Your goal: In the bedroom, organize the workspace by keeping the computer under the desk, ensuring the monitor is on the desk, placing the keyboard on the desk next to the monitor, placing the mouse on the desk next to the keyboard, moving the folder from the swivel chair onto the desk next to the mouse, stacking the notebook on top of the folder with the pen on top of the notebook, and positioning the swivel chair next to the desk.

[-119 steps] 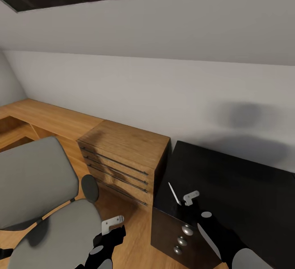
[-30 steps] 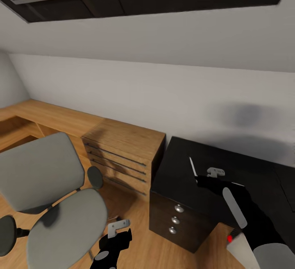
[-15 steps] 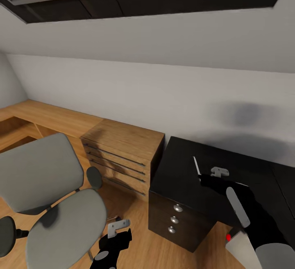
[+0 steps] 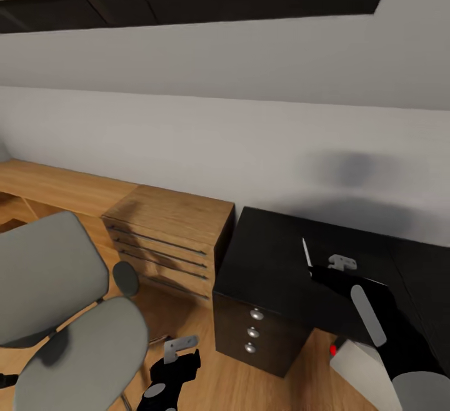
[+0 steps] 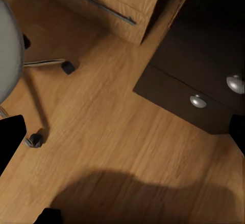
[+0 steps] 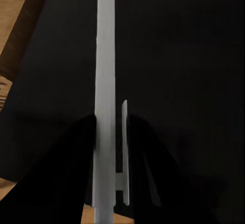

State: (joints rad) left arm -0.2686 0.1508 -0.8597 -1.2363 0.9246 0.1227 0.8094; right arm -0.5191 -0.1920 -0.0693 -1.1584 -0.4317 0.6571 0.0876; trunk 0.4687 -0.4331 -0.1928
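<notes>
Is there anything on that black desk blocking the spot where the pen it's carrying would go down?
Nothing visible does. The right tool holds the pen above the desk, and the black top beneath and ahead of it looks bare. The folder and notebook it should end up on aren't in view.

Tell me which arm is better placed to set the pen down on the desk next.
Right. The right gripper already holds the pen over the desk; the left gripper hangs low over the floor beside the swivel chair.
</notes>
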